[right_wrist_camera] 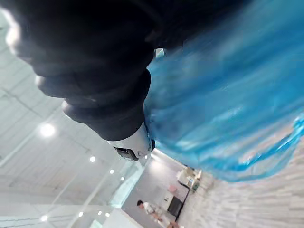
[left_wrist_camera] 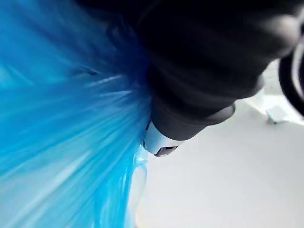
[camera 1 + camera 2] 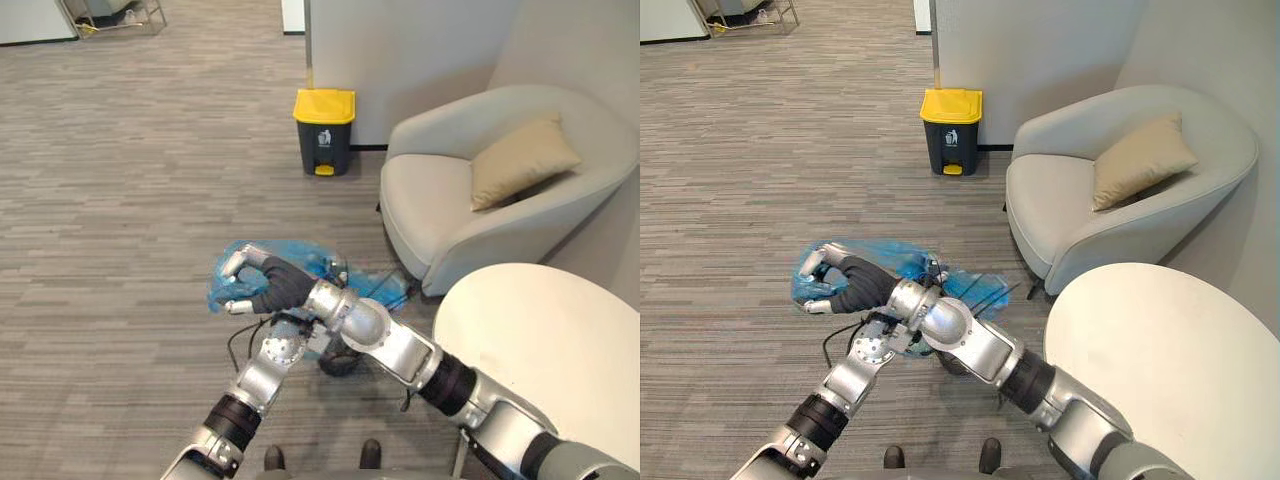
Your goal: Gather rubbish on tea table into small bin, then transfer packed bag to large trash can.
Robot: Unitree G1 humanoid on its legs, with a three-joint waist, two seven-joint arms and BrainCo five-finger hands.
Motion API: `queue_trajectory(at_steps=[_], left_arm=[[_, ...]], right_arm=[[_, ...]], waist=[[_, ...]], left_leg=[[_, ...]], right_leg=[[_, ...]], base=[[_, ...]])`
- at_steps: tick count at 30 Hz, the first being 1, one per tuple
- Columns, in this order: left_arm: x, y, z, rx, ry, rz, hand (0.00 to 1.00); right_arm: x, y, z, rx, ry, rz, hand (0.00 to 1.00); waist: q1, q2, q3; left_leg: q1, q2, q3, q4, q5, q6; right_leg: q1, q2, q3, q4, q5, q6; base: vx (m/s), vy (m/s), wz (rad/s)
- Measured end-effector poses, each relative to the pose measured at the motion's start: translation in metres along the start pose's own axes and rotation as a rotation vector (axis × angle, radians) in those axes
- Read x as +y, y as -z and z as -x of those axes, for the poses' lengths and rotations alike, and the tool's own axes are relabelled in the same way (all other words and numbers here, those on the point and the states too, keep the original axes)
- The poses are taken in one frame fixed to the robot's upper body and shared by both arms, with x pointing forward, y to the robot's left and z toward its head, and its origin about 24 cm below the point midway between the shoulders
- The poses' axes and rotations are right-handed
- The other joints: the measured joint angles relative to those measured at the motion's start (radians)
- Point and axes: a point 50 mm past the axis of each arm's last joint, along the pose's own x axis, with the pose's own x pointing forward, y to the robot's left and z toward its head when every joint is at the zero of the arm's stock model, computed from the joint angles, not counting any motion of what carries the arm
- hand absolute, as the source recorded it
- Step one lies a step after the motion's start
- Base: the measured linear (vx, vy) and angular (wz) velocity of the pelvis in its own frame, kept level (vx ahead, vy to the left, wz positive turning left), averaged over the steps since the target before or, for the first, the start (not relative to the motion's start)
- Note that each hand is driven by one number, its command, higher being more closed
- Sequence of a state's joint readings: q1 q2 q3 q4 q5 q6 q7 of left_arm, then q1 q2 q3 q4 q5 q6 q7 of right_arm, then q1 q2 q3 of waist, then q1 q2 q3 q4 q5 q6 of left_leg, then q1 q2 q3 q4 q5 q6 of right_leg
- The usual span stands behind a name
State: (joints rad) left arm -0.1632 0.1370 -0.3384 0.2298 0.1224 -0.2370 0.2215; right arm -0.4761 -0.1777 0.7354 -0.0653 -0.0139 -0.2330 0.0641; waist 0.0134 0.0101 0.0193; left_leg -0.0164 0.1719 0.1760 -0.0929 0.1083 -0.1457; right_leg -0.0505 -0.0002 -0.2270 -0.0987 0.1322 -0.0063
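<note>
Blue bag [image 3: 312, 257] inside curled fingers of right hand [image 3: 272, 287]

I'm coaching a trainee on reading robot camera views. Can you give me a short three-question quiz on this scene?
1. True or false: the translucent blue plastic bag lies on the round white table.
2. What holds the bag in curled fingers? A) a person's hand B) the right hand C) nothing, it lies on the armchair
3. Fill in: the dark grey bin by the wall has a ___ lid.
Key: 1 false; 2 B; 3 yellow.
</note>
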Motion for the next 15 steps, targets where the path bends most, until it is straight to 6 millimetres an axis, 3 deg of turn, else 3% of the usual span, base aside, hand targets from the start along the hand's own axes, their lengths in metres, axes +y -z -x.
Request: queue_trajectory(at_steps=[4, 9, 12, 13, 15], left_arm=[[0.024, 0.019, 0.018, 0.087, -0.106, 0.008, 1.00], [0.071, 0.050, 0.064, 0.245, -0.316, 0.015, 1.00], [0.085, 0.063, 0.084, 0.319, -0.371, 0.015, 1.00], [0.090, 0.074, 0.097, 0.378, -0.388, 0.017, 1.00], [0.091, 0.083, 0.107, 0.431, -0.397, 0.022, 1.00]], right_arm=[[-0.014, 0.018, 0.032, 0.104, 0.084, 0.057, 0.00], [-0.045, 0.044, 0.127, 0.421, 0.205, 0.228, 0.00], [-0.048, 0.049, 0.170, 0.572, 0.242, 0.245, 0.00], [-0.045, 0.054, 0.196, 0.672, 0.268, 0.220, 0.00], [-0.041, 0.064, 0.218, 0.764, 0.294, 0.175, 0.00]], waist=[[0.000, 0.000, 0.000], [0.001, 0.004, -0.003], [0.000, 0.011, -0.008], [0.000, 0.013, -0.009], [-0.003, 0.013, -0.009]], left_leg=[[0.006, -0.003, 0.014, -0.001, 0.001, -0.001], [0.007, -0.007, 0.017, -0.003, 0.001, -0.003], [0.007, -0.008, 0.016, -0.002, 0.000, 0.000], [0.008, -0.011, 0.014, -0.002, -0.001, 0.000], [0.009, -0.012, 0.013, -0.002, -0.001, 0.000]], right_leg=[[0.000, -0.003, 0.009, 0.000, -0.003, 0.005], [0.001, -0.007, 0.010, 0.000, -0.007, 0.011], [0.001, -0.009, 0.011, 0.000, -0.008, 0.012], [0.002, -0.011, 0.009, 0.000, -0.009, 0.013], [0.004, -0.013, 0.007, 0.000, -0.009, 0.013]], base=[[0.01, 0.042, -0.07], [0.01, 0.032, 0.01], [0.01, 0.013, 0.00], [0.00, 0.000, 0.00], [0.00, 0.032, 0.05]])
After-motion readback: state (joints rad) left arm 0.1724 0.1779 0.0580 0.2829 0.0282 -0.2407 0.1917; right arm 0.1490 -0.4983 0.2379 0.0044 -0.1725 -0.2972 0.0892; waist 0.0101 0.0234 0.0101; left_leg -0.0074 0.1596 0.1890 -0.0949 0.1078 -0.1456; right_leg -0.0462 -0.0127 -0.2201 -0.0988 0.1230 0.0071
